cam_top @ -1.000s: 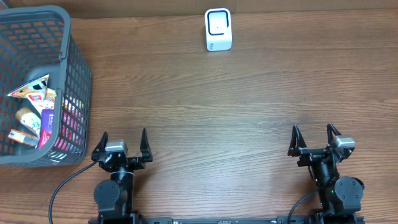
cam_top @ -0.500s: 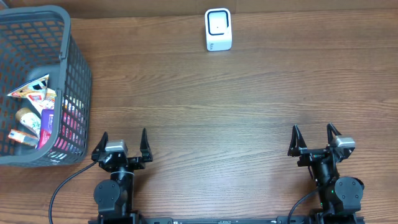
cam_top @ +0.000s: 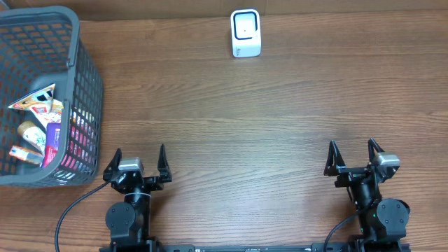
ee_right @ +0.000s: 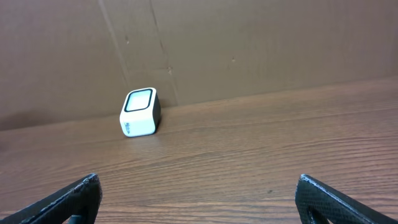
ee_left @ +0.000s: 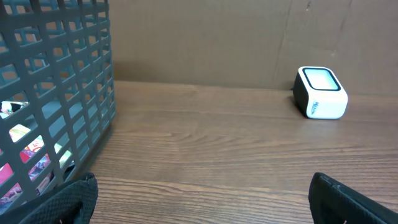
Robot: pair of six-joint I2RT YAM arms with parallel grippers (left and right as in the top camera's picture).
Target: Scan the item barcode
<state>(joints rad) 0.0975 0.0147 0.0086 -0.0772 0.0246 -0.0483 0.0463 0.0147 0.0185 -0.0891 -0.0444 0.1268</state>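
Observation:
A small white barcode scanner (cam_top: 246,33) with a pale, dark-framed window stands at the table's far edge; it also shows in the left wrist view (ee_left: 319,92) and the right wrist view (ee_right: 140,112). Several packaged items (cam_top: 43,126) lie inside the grey basket (cam_top: 82,84) at the far left, glimpsed through the mesh (ee_left: 25,137). My left gripper (cam_top: 137,159) rests at the near left edge, open and empty. My right gripper (cam_top: 355,153) sits at the near right edge, also open with nothing between its fingers. Both are far from the scanner.
The wooden table (cam_top: 238,119) stretches between the arms and the scanner. A brown cardboard wall (ee_right: 249,43) closes off the back. The basket wall (ee_left: 62,93) stands just left of my left gripper.

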